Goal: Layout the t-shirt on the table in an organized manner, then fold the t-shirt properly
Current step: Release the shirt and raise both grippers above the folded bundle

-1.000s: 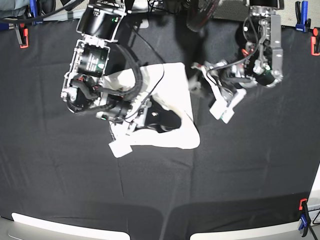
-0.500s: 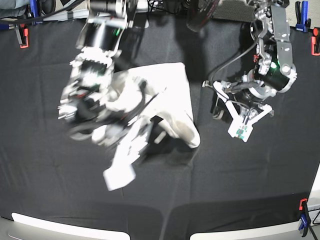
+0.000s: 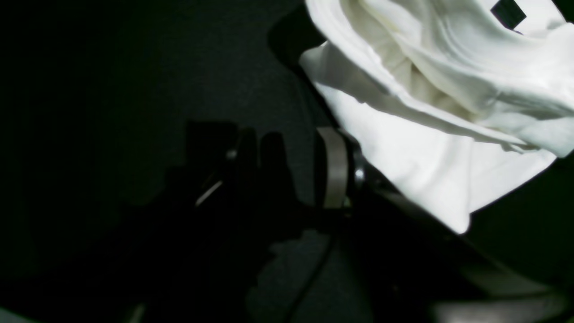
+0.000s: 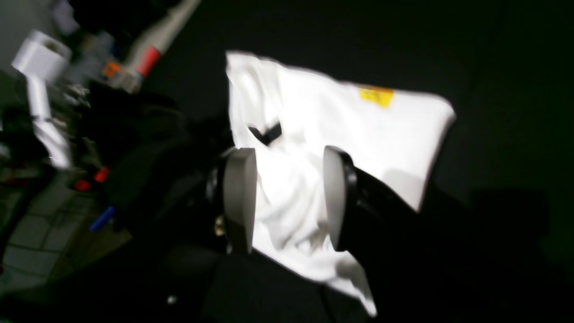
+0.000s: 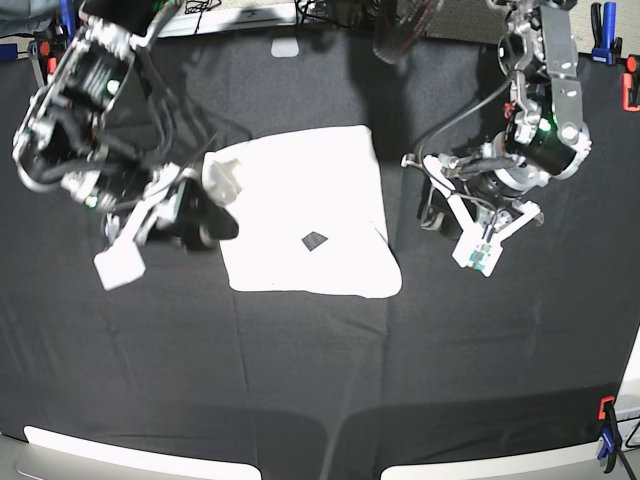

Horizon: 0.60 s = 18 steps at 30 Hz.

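The t-shirt point(image 5: 300, 215) lies on the black table point(image 5: 320, 380) as a white, roughly rectangular fold. A small dark tag point(image 5: 314, 239) shows on top, and its upper left corner is bunched. My right gripper point(image 5: 150, 240) hovers just left of the shirt, open and holding nothing. In the blurred right wrist view the t-shirt point(image 4: 341, 130), with a yellow mark point(image 4: 376, 95), shows beyond the parted gripper point(image 4: 287, 197). My left gripper point(image 5: 457, 235) hangs to the right of the shirt, open and apart from it. In the left wrist view the gripper point(image 3: 287, 170) has the t-shirt point(image 3: 426, 148) off to one side.
Red clips point(image 5: 47, 75) point(image 5: 630, 90) and blue clips point(image 5: 605, 30) point(image 5: 607, 440) hold the table's cloth at its edges. Cables and arm bases crowd the far edge. Pale rounded shapes point(image 5: 140, 460) line the near edge.
My right arm has let go of the shirt and swung up and to the left. The shirt's lifted flap has dropped, so it now lies as a flat rectangle. My left arm moved sideways and rose a little.
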{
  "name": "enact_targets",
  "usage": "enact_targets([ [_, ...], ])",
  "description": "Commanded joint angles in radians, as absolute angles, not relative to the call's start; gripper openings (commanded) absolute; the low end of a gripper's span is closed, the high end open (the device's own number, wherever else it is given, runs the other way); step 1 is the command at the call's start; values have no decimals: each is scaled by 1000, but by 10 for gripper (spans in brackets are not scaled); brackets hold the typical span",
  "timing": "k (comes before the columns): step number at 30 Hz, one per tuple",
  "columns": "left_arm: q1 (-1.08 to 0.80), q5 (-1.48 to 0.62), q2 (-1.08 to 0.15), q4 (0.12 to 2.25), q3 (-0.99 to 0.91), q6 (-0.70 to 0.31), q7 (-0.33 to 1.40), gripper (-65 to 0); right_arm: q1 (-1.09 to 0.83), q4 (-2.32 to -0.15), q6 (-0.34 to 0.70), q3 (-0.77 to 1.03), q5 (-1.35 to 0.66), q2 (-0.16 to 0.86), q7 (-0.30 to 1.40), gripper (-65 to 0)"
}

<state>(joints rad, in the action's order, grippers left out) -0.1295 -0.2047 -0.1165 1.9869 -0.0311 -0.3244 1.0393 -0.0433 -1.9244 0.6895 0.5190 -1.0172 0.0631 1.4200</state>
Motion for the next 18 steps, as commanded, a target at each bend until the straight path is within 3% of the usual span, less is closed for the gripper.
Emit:
enact_targets([
  [1,-119,-214,-119,2005,-32,-321,1015,-451,-38,-1943,698,516,-1015,64,1396,-410],
  [6,-119,-213,-119,2005,-32,-321,1016,-451,-56,-1940,698,476,-869,60,1349,-410],
  [13,-119,-204,-120,2005,-32,-321,1017,-451,-56,-1901,698,276,-691,14,1308,-410],
  [18,-119,-18,-122,2005,-32,-307,1021,-451,-59,-1891,695,133,-681,-35,1308,-410],
])
